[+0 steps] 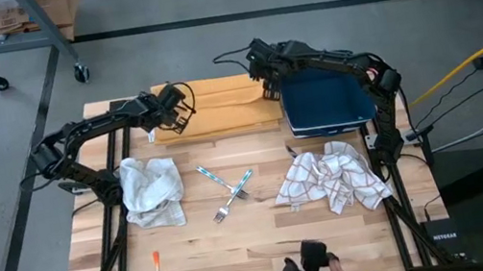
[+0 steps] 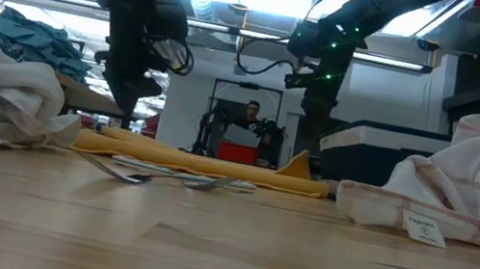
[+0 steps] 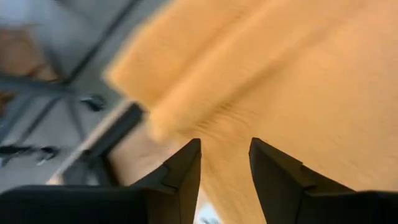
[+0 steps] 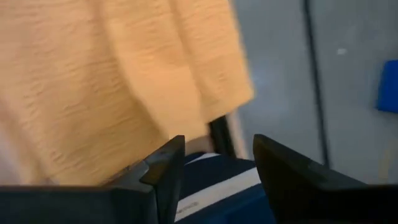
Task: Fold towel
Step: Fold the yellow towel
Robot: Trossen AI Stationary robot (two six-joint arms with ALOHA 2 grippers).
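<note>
A yellow towel (image 1: 217,105) lies folded in a long band on the far middle of the table, also seen in the low view (image 2: 206,163). My left gripper (image 1: 177,107) hovers open over its left end, and the towel (image 3: 280,74) fills the view past my fingers (image 3: 225,155). My right gripper (image 1: 263,72) stands open over the towel's right end (image 4: 124,74), fingers (image 4: 217,152) apart with nothing between them. A small corner of the towel (image 2: 299,164) sticks up at that end.
A dark blue box lies right of the yellow towel. A crumpled white cloth (image 1: 151,191) sits at the left and a checked cloth (image 1: 331,180) at the right. Two utensils (image 1: 229,194) lie crossed mid-table. A person (image 2: 250,122) sits beyond the table.
</note>
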